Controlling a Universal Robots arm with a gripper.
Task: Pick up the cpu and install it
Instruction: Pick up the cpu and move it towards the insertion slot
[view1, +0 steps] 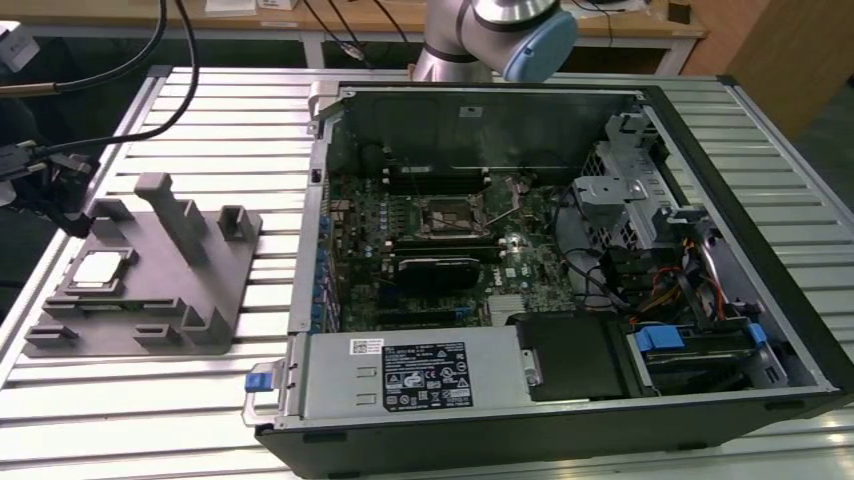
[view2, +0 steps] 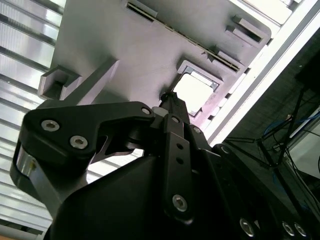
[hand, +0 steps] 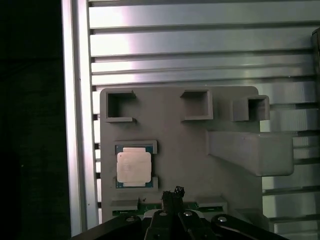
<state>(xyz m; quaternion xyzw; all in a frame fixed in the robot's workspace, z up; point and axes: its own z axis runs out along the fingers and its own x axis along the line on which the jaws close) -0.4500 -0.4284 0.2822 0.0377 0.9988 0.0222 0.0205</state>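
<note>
1. Nearest the lens in the second wrist view, the gripper (view2: 170, 96) is seen with its claw pressed together and nothing pinched in it. Beyond its tip a grey fixture (view2: 125, 45) is laid on a slatted metal table (view2: 20, 55). The cpu (view2: 192, 92) is seated flat in a square recess of that fixture, pale top up.
2. In the first wrist view the gripper (hand: 173, 191) is held over the fixture (hand: 175, 140), just beside the recess and apart from the cpu (hand: 134, 167). The chip is framed by the recess walls. Two square pockets (hand: 120, 106) further along the fixture are seen with nothing in them. A thin green edge (hand: 210, 204) is seen in a long slot by the claw.
3. In the exterior view an open computer case (view1: 801, 330) is laid on the table (view1: 200, 100), with a power supply (view1: 400, 375) at its near side and a motherboard (view1: 360, 250) on its floor. A metal-framed socket (view1: 447, 213) is seen on that board. The fixture (view1: 174, 300) is placed at the exterior view's left, well apart from the case, and the cpu (view1: 100, 270) is seen in its recess there. The arm (view1: 467, 30) is mounted behind the case.
</note>
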